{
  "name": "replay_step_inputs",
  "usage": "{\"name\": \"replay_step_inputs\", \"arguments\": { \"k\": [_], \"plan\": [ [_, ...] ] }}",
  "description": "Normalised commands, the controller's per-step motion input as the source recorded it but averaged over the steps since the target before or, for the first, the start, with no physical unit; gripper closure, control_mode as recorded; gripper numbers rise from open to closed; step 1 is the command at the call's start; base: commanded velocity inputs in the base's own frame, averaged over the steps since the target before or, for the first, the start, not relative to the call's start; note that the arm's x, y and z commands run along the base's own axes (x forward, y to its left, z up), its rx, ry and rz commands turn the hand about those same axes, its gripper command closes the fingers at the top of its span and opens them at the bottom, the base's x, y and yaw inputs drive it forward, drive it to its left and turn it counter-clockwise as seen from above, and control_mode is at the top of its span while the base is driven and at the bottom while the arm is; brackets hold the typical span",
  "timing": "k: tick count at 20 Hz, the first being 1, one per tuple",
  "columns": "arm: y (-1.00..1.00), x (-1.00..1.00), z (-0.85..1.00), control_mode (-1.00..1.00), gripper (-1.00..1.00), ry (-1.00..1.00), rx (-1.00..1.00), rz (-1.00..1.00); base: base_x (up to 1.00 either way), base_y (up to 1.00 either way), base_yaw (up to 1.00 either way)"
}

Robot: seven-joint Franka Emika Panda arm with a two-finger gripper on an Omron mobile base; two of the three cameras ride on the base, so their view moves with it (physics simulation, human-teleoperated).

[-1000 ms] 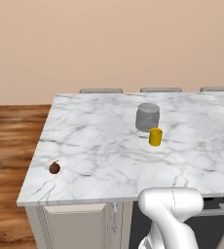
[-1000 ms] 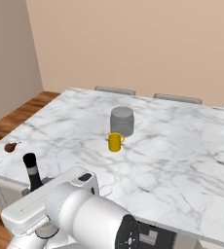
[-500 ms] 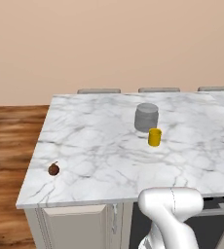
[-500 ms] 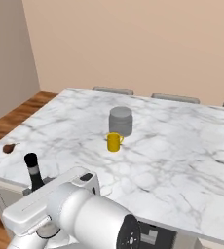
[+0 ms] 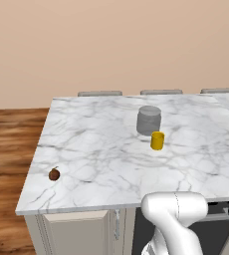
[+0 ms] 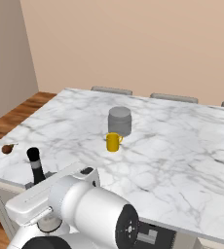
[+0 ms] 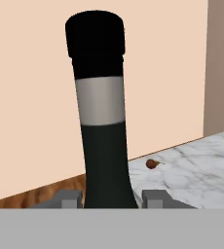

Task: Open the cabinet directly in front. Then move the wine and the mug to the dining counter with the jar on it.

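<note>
Fingers (image 7: 111,198) pinching dark glass wine bottle (image 7: 102,121) by its neck; small yellow mug (image 5: 157,140) stands just beside squat grey jar (image 5: 149,120) on white marble worktop (image 5: 96,149)

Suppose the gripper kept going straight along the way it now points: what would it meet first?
The gripper already clamps the wine, so that travels with it. Beyond, the line seems to pass the dining counter corner toward the beige wall, though depth is unclear.
</note>
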Motion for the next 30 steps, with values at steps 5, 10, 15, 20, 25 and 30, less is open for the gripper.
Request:
{"name": "replay_step_inputs", "arguments": {
  "k": [5,10,15,20,25,30],
  "plan": [
    [0.0,0.35,0.07,-1.0,1.0,0.0,0.0,0.0,0.0,0.0,0.0],
    [0.0,0.28,0.21,-1.0,1.0,0.0,0.0,0.0,0.0,0.0,0.0],
    [-0.16,0.27,0.24,-1.0,1.0,0.0,0.0,0.0,0.0,0.0,0.0],
    [-0.32,0.45,0.12,-1.0,1.0,-0.01,0.0,0.0,0.0,0.0,0.0],
    [-0.3,0.49,0.01,-1.0,1.0,-0.01,0.0,0.0,0.0,0.0,0.0],
    [-0.24,0.51,-0.03,-1.0,1.0,-0.06,0.0,0.0,0.0,0.0,0.0]
  ]
}}
